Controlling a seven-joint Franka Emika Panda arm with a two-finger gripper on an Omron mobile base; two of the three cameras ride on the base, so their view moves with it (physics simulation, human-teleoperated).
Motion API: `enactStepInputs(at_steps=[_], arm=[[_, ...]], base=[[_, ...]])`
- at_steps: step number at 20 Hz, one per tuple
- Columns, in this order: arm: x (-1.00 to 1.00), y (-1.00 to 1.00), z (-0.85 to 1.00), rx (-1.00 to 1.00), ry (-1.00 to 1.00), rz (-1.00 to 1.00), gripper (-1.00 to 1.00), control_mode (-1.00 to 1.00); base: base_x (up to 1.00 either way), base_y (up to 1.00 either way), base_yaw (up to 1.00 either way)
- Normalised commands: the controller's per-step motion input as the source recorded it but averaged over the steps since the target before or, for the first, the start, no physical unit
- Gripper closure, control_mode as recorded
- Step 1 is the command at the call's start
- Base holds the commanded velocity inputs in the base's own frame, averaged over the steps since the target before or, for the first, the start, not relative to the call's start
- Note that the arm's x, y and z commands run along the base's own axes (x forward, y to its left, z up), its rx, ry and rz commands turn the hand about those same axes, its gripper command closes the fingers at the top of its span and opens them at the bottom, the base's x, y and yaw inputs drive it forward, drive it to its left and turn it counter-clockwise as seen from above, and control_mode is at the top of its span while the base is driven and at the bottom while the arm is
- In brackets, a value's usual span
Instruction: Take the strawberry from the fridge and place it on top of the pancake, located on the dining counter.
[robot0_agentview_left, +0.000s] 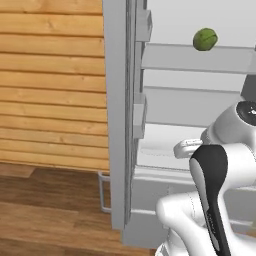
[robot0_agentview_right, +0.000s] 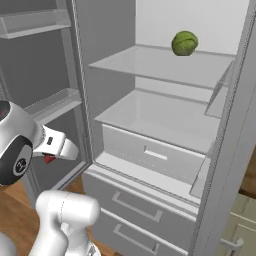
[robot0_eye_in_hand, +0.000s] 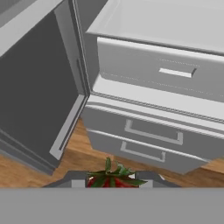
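**Operator:** What did you find on the jaws?

**Inspector:** Your gripper (robot0_eye_in_hand: 112, 183) was clamped on the strawberry (robot0_eye_in_hand: 111, 179). In the hand view the red berry with its green leaves sat right between the two dark finger tips (robot0_eye_in_hand: 75, 183), at the bottom of that view. In the right base view a small red spot (robot0_agentview_right: 49, 159) showed under the white hand, beside the arm's dark joint; I took that to be the same berry, though it was too small for certainty.

**Operator:** And where was it relative to the fridge?

**Inspector:** You held it outside the fridge (robot0_agentview_right: 150, 125), in front of the open left door (robot0_agentview_right: 45, 60) and above the wooden floor (robot0_eye_in_hand: 26, 173). Both doors stood open. The hand looked toward the lower part of the cabinet: the white inner drawer (robot0_eye_in_hand: 162, 65) with its small slot handle, and below it the two grey drawers (robot0_eye_in_hand: 151, 138) with bar handles, all closed.

**Operator:** Anything left inside?

**Inspector:** A green leafy ball (robot0_agentview_right: 184, 43) rested on the upper shelf (robot0_agentview_right: 160, 62), toward the back wall. In the left base view you would have seen that same ball (robot0_agentview_left: 205, 39) on the shelf, with a wooden plank wall (robot0_agentview_left: 50, 80) to the left of the fridge.
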Motion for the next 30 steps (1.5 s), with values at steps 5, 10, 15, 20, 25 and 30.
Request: enactStepInputs(at_steps=[5,10,15,20,25,30], arm=[[0.00,0.00,0.00,0.00,0.00,0.00,1.00,1.00],[0.00,0.00,0.00,0.00,0.00,0.00,1.00,1.00],[0.00,0.00,0.00,0.00,0.00,0.00,1.00,1.00],[0.00,0.00,0.00,0.00,0.00,0.00,1.00,1.00],[0.00,0.00,0.00,0.00,0.00,0.00,1.00,1.00],[0.00,0.00,0.00,0.00,0.00,0.00,1.00,1.00]], base=[[-0.92,-0.30,0.83],[-0.92,0.09,0.50],[-0.36,0.36,0.07],[0.04,0.57,0.00],[0.46,0.29,0.00],[0.48,0.13,0.00]])
